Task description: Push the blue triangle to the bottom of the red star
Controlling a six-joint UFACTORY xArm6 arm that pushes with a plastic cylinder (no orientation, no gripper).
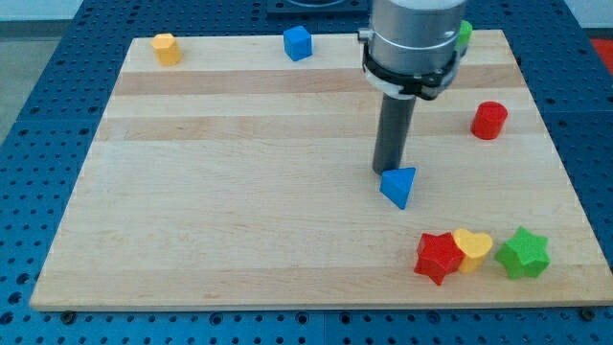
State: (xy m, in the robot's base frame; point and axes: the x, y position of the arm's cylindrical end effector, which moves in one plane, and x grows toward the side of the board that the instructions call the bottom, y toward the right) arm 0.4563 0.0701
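The blue triangle lies on the wooden board, right of centre. My tip stands right at its upper left edge, touching or nearly touching it. The red star lies near the board's bottom right, below and to the right of the triangle. It touches a yellow heart on its right side.
A green star lies right of the yellow heart. A red cylinder sits at the right edge. A blue cube and a yellow block lie along the top. A green block is partly hidden behind the arm.
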